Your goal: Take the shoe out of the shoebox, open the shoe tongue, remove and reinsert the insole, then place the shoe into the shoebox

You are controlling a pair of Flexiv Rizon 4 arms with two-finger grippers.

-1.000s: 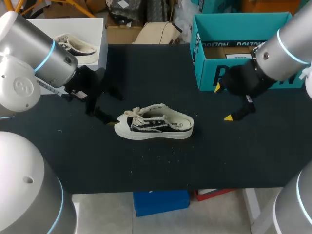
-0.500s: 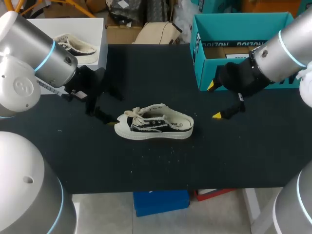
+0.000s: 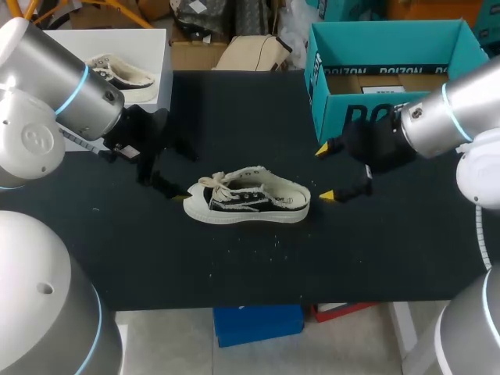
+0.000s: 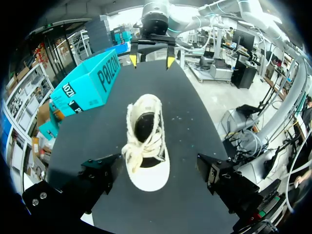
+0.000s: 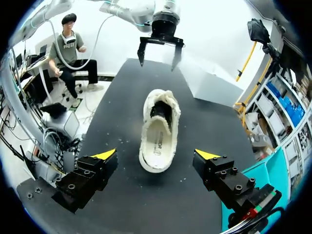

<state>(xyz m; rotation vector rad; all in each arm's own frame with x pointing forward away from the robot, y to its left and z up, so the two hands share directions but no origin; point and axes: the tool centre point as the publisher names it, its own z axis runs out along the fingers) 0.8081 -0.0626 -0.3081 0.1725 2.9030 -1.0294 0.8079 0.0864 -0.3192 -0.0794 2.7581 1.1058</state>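
The left gripper (image 3: 162, 176) hangs open at the toe of the shoe (image 3: 248, 201), which sits upright on the desk (image 3: 234, 266), and the right gripper (image 3: 324, 172), also open, faces its heel, near the shoebox (image 3: 387, 47).

A white box (image 3: 156, 43) holding a fleece-lined shoe (image 3: 121, 72) sits at the far left corner of the black worktop (image 3: 258, 266).
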